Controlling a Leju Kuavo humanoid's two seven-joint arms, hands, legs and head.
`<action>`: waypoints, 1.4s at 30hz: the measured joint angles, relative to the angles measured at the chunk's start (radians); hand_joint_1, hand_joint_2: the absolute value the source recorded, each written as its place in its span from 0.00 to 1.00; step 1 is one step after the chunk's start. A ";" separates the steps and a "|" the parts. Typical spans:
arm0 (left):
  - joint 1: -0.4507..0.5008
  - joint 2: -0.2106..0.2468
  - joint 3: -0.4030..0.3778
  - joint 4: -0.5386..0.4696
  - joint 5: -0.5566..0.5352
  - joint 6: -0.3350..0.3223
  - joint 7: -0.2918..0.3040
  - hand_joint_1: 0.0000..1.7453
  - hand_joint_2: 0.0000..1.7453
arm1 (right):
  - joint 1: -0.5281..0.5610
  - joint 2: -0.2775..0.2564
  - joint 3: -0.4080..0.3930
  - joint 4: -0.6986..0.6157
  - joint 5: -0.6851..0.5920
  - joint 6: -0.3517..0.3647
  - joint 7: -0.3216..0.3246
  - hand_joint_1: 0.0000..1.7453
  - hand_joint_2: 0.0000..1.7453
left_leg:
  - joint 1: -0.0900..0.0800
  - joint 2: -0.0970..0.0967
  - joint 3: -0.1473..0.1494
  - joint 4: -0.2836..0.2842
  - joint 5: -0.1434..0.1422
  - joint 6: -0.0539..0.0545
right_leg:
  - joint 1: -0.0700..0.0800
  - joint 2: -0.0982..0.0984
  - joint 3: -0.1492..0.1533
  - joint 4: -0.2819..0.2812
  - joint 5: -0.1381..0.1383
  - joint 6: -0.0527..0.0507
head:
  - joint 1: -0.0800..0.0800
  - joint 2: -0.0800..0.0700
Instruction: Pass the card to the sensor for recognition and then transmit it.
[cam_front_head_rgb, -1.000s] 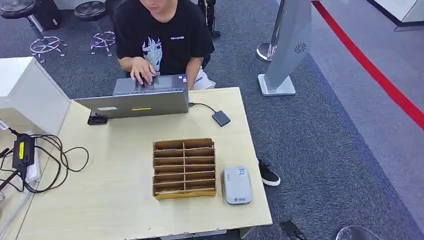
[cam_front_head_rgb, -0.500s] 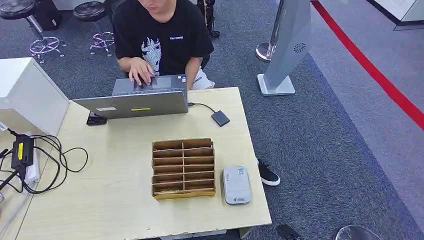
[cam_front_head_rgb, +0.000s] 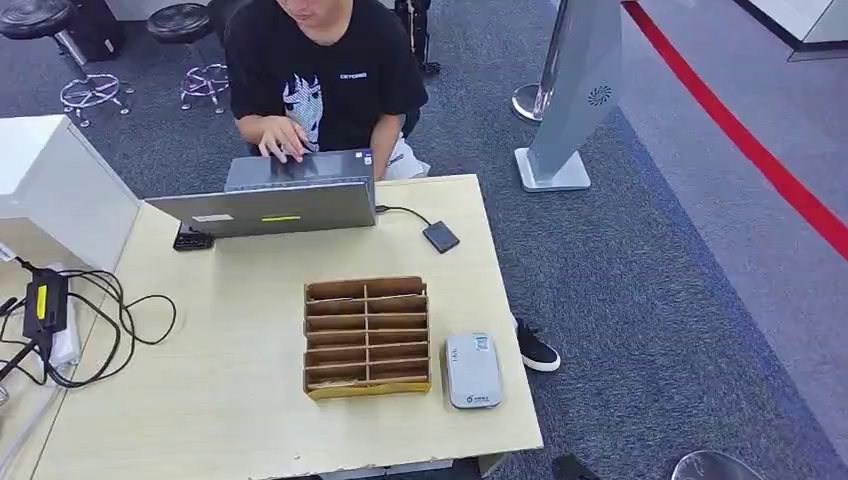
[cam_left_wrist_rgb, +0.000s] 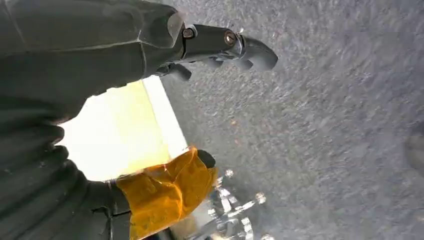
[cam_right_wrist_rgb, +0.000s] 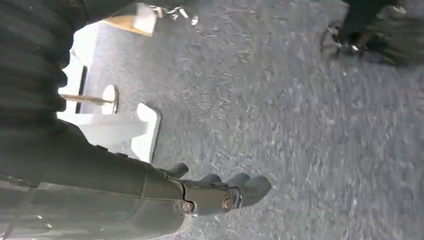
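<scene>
Hands: left hand and right hand hang empty over carpet, fingers loosely apart | Cards: likely in cardboard rack, table centre | Reader at rack's 3 o'clock | Tip: pinch one card edge cleanly.

1. Light wooden table, lower left and centre of the head view.
2. Cardboard divider box, centre of the tabletop, with two columns of slots.
3. Grey card reader, just right of the box.
4. Open grey laptop, at the table's upper edge.
5. Small dark adapter, cabled to the laptop, upper right of the tabletop.
6. Black cables, looped at the left edge.
7. Grey carpet floor, right of the table.
</scene>
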 joint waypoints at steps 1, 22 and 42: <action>0.000 -0.002 0.000 0.000 -0.003 -0.029 0.000 0.00 1.00 | 0.000 0.003 0.002 0.000 0.015 -0.021 0.010 0.00 1.00 | 0.000 0.000 0.000 0.000 0.000 0.000 | 0.000 0.000 0.000 0.000 0.000 0.000 | 0.000 0.000; 0.004 -0.022 -0.001 0.000 -0.016 0.115 0.030 0.00 1.00 | -0.008 -0.002 -0.010 0.000 0.048 -0.164 0.056 0.00 1.00 | 0.000 0.000 0.000 0.001 0.000 0.000 | 0.000 0.000 0.000 -0.001 0.000 0.000 | 0.000 0.000; 0.002 -0.004 0.003 0.000 -0.006 0.097 0.027 0.00 1.00 | -0.010 0.000 -0.042 0.000 0.063 -0.063 0.008 0.00 1.00 | 0.000 0.000 0.000 0.000 0.000 0.000 | 0.000 0.000 0.000 0.000 0.000 0.000 | 0.000 0.000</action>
